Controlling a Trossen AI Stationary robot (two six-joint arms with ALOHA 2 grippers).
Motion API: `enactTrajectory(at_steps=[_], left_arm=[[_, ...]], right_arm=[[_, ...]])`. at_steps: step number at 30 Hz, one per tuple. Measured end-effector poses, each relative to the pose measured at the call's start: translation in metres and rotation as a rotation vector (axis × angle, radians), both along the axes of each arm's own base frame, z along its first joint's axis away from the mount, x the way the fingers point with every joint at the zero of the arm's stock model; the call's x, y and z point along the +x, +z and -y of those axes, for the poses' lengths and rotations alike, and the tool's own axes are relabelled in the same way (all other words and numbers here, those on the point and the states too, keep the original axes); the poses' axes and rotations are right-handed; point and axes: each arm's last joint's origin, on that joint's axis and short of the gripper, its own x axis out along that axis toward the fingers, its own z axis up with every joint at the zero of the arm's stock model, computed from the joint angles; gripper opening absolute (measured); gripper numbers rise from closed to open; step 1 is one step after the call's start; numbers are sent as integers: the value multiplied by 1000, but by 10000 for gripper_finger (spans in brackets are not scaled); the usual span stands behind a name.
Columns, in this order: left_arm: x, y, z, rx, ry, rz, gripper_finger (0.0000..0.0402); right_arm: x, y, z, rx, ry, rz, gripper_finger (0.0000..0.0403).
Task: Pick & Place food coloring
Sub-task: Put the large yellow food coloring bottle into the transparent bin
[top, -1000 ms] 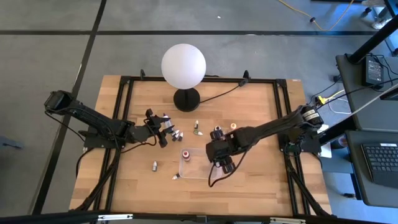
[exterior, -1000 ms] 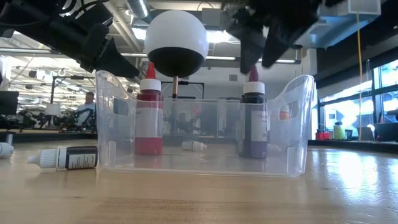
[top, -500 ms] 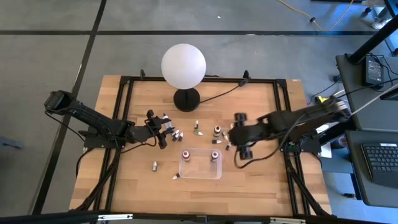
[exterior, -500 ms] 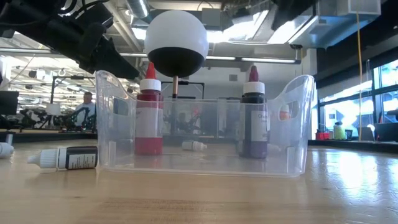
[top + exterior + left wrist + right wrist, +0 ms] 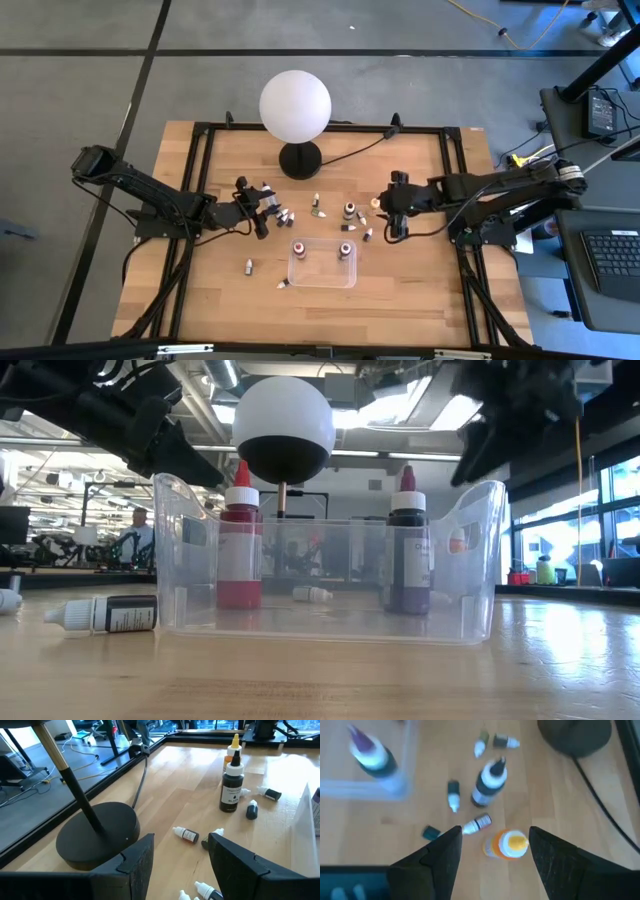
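Right wrist view, orange-capped bottle (image 5: 506,845), open pincer (image 5: 492,851)

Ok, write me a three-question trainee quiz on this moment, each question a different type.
1. True or false: two bottles stand upright inside the clear tray.
2. The right gripper is lined up over which bottle? A) orange-capped bottle B) red bottle C) purple-capped bottle
3. Fill in: the left gripper has its fingers ____.

Key: 1 true; 2 A; 3 open.

right gripper (image 5: 392,207) moved off clear tray (image 5: 322,277), open above orange-capped bottle (image 5: 509,844)
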Motion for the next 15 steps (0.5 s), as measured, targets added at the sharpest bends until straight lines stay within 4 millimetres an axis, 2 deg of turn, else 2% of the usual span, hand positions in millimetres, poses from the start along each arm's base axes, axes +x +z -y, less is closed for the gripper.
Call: enactTrajectory(at_steps=[5, 15], left_arm=[[0, 0, 0, 0, 1, 0, 182], [0, 0, 0, 1, 3, 1, 182]], right_arm=[[-3, -21, 7, -62, -69, -16, 234], [-2, -35, 17, -63, -118, 30, 234]])
